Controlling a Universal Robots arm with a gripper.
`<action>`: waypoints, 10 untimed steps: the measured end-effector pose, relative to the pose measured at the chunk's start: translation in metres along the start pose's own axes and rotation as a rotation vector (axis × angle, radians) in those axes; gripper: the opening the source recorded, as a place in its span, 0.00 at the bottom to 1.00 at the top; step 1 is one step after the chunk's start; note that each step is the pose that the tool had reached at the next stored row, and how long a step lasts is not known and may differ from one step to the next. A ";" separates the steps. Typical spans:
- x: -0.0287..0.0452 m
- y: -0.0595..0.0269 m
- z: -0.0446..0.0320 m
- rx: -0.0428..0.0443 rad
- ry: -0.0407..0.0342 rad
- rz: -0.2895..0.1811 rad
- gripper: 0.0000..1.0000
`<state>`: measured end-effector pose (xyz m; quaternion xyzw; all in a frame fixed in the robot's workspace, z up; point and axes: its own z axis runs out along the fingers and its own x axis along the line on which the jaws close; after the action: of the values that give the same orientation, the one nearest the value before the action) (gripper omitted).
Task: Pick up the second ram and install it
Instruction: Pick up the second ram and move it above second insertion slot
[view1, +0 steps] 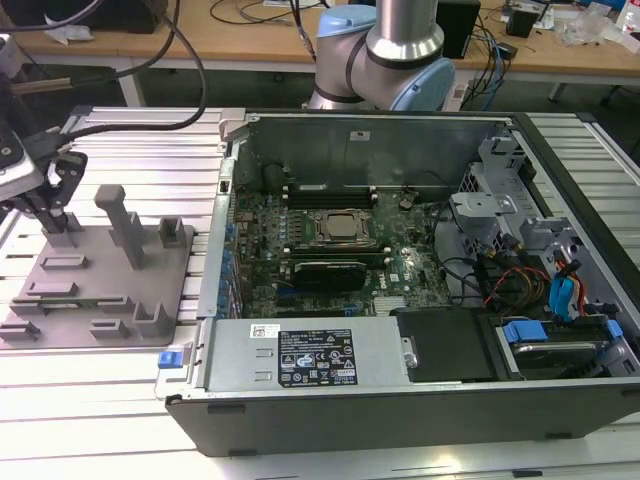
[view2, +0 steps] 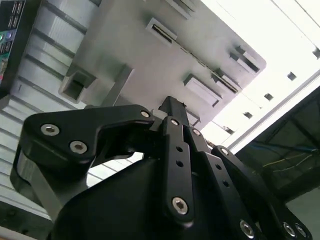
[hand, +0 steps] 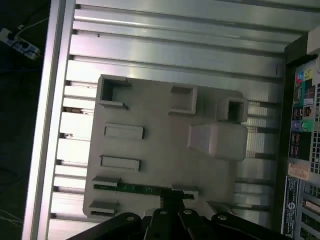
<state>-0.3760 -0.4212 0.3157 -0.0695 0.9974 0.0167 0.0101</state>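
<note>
The black gripper (view1: 55, 222) hangs over the corner of a flat grey plastic fixture plate (view1: 100, 290) at the exterior view's left. The plate lies on a ribbed aluminium counter (view1: 130, 140), just beside an open black computer case (view1: 400, 400) at its right.

In the first wrist view the second ram (hand: 132, 188), a long thin green circuit-board stick, stands on edge in a pair of raised grey holders along one border of the fixture plate (hand: 160, 130). The gripper (hand: 172, 196) hangs well above it, nearer one end of the stick than the other. The jaws are fully shut above the stick's upper edge, and the stick is still seated in its holders.

The second wrist view shows the gripper (view2: 172, 106) and its black linkage converging to a slim tip well above the fixture plate (view2: 130, 45).

A tall grey post (view1: 125, 225) rises from the middle of the plate, well apart from the gripper. Inside the case the green motherboard (view1: 340, 250) lies exposed, and the silver and pale blue robot arm (view1: 400, 40) stands behind the case
</note>
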 end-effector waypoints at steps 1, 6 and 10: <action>0.0000 0.0001 0.0002 0.0005 0.0008 -0.021 0.08; -0.0003 0.0027 0.0021 0.0036 0.0062 -0.161 0.08; 0.0009 0.0036 0.0036 0.0048 0.0093 -0.243 0.08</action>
<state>-0.3773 -0.4176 0.3122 -0.1898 0.9817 0.0127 0.0076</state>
